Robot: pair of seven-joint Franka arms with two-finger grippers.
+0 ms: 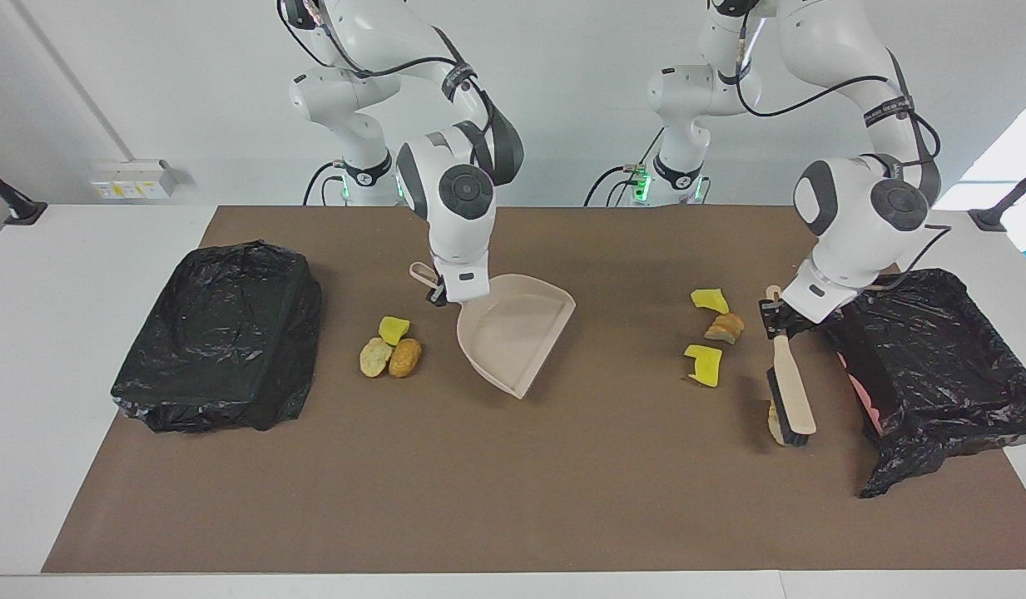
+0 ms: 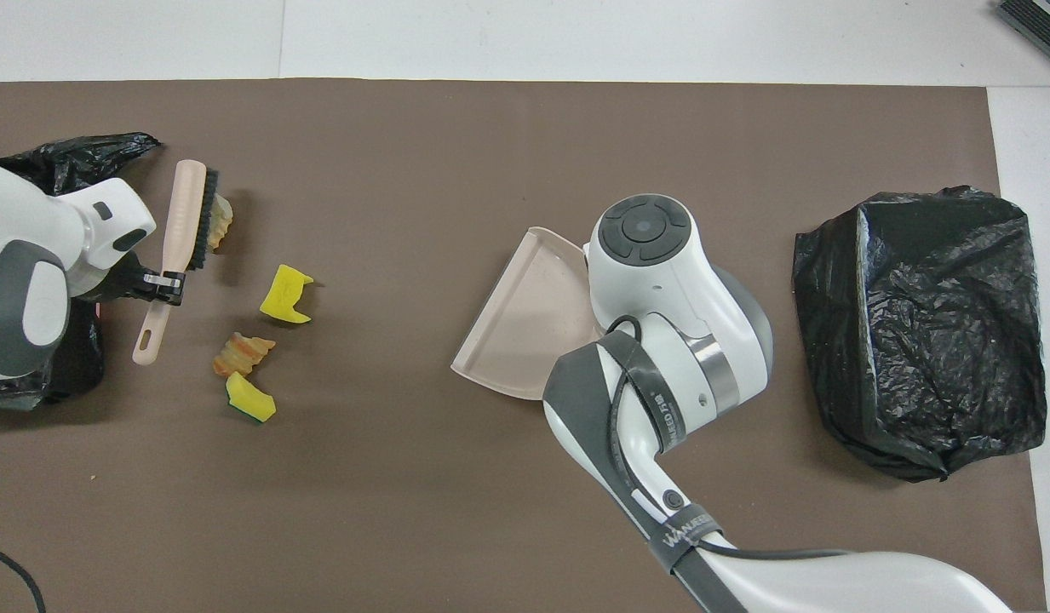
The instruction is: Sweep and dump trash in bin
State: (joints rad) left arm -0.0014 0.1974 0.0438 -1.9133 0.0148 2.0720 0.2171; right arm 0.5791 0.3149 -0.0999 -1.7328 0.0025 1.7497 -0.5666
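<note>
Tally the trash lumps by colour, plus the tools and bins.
yellow lumps: 3
tan or brown lumps: 4, one tucked against the brush bristles
dustpan: 1
brush: 1
black-bagged bins: 2
Total: 11

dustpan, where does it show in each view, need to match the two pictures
Facing view: the dustpan lies near the middle, its handle held by the right gripper, three trash lumps beside it.
Overhead view: the dustpan sits right of centre, partly covered by the right arm; those lumps are hidden.
Shared landmark: the brush, held by the left gripper.
</note>
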